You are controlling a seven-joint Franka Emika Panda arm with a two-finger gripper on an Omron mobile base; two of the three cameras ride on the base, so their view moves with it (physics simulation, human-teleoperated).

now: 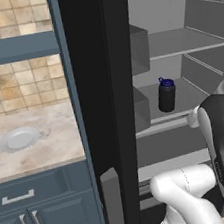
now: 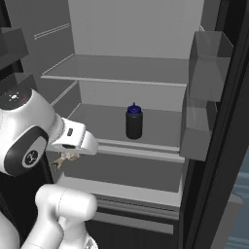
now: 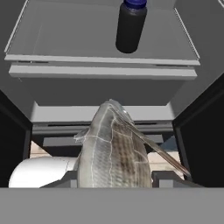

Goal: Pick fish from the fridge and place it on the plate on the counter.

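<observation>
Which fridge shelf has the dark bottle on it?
The middle shelf of the fridge: the blue-capped bottle stands upright there. The shelf above is bare.

You see silvery scaled fish (image 3: 114, 151) cut off at hand view's bottom; gripper fingertips show on both sides of it. Black fridge door (image 1: 102, 85) blocks part of grey shelves.
</observation>
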